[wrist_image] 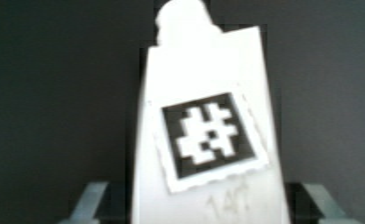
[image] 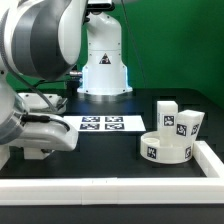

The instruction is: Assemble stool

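Note:
In the wrist view a white stool leg (wrist_image: 200,110) with a black-and-white tag lies on the black table and stretches away from the camera. My gripper (wrist_image: 202,200) stands astride its near end. One finger (wrist_image: 95,200) shows on each side, with a dark gap between each finger and the leg, so the gripper is open. In the exterior view the gripper (image: 66,138) is low over the table at the left, and the arm hides part of that leg. The round seat (image: 165,149) lies at the right, with two more legs (image: 187,124) standing in it.
The marker board (image: 101,124) lies flat mid-table in front of the robot base (image: 103,62). White border rails run along the front (image: 120,189) and the right side (image: 211,154). The arm's bulky links fill the exterior view's left.

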Tool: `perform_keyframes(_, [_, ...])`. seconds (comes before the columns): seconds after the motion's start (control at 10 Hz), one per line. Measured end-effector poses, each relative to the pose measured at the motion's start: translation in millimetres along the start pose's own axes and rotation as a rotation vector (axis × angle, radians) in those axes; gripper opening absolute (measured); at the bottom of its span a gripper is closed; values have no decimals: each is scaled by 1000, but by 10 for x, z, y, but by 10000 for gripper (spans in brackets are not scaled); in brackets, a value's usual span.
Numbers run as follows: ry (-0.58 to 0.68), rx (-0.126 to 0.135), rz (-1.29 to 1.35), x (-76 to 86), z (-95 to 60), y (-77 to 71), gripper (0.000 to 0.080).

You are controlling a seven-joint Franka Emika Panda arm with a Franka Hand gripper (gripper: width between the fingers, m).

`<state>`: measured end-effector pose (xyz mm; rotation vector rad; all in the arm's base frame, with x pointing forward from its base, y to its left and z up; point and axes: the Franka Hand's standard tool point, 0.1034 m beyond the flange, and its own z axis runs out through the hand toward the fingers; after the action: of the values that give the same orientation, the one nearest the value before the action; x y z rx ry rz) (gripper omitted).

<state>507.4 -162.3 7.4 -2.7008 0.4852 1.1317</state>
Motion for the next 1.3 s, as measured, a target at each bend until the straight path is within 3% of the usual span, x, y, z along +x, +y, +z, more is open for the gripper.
perform_keyframes(0.3, [5,-3,-9,-8,-51,-32,325])
perform_keyframes(0.5, [37,-9,-42,-102,-317,-192,325])
perform_keyframes(0.7, [66,-28,-76,-301,-556,-476,325])
perform_keyframes(0.8, [88,-29,-64,-407,-596,-632,327])
perform_keyframes(1.0, [116,3,71,-651,-564,-953,327])
perform_keyframes(1.1, [153,-4,29,-561,-575,-930,327])
perform_keyframes(1.3, [175,-2,32,-537,-602,-928,327])
